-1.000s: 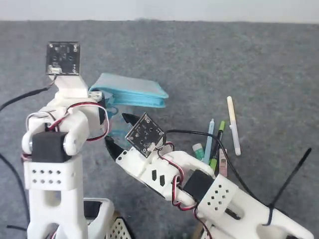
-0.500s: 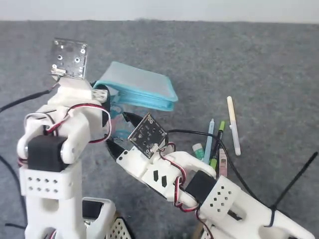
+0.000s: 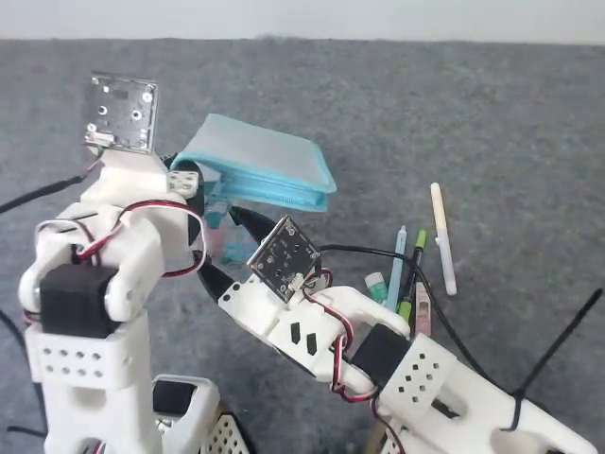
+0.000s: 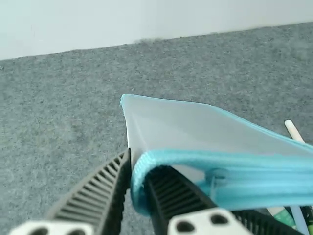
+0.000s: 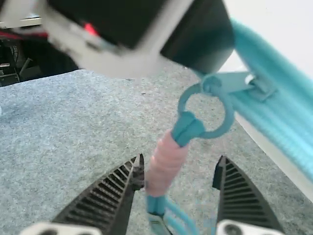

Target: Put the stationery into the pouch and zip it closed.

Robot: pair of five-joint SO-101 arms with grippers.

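A light-blue zip pouch (image 3: 260, 165) hangs tilted above the grey table, and my left gripper (image 3: 196, 180) is shut on its end. The left wrist view shows the left gripper (image 4: 135, 169) pinching the pouch's teal edge (image 4: 205, 132). My right gripper (image 3: 225, 248) is open just under the pouch. In the right wrist view the right gripper (image 5: 180, 161) stands on either side of the pink and teal zipper pull (image 5: 165, 166), which hangs from a ring (image 5: 205, 110); I cannot tell whether it touches. Stationery lies to the right: a white pen (image 3: 441, 236), a blue pen (image 3: 397, 265) and a green pen (image 3: 413, 274).
A small green-and-white piece (image 3: 376, 284) and a pink item (image 3: 423, 307) lie by the pens. A black cable (image 3: 558, 331) runs along the right arm. The left arm's body (image 5: 137, 29) is close above the right gripper. Bare grey table (image 3: 492, 123) stretches behind.
The left arm has raised and tilted the pouch, so more of its top face shows. The right gripper has edged up closer under the pouch, still open.
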